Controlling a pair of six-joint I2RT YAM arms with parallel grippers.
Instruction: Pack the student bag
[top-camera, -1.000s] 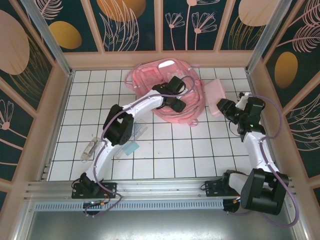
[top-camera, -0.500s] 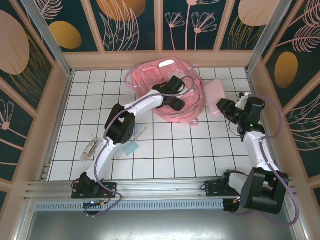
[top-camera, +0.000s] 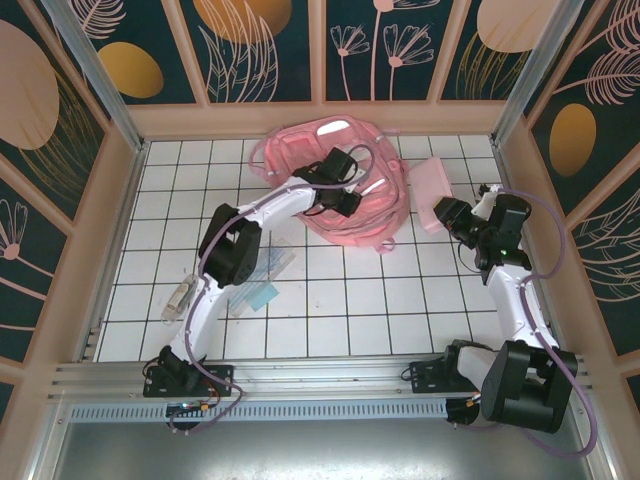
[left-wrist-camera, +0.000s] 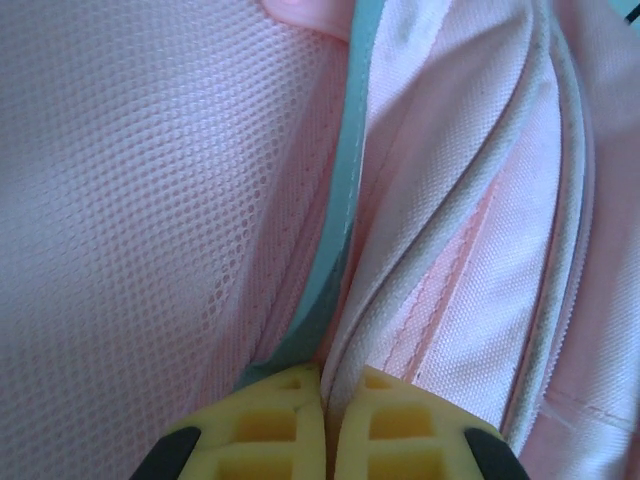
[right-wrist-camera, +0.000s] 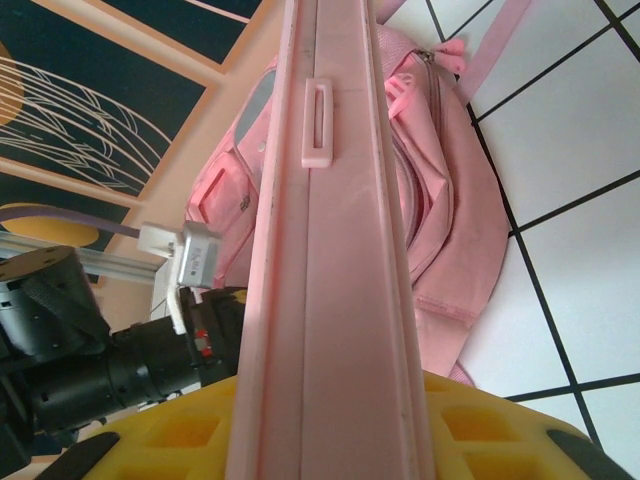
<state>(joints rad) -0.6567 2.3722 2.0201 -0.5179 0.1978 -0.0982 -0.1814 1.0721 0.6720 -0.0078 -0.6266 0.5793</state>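
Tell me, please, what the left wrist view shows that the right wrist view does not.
Left wrist view: the left gripper pinched shut on grey-green fabric trim beside pink mesh. Right wrist view: the right gripper clamping a flat rigid pink plastic case edge-on, over white tiled table. Both: the large soft pink backpack.

Pink student bag (top-camera: 375, 205), slumped, far table centre

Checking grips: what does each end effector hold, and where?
Left end effector: soft pink backpack, teal-trimmed edge. Right end effector: flat pink case, one end.
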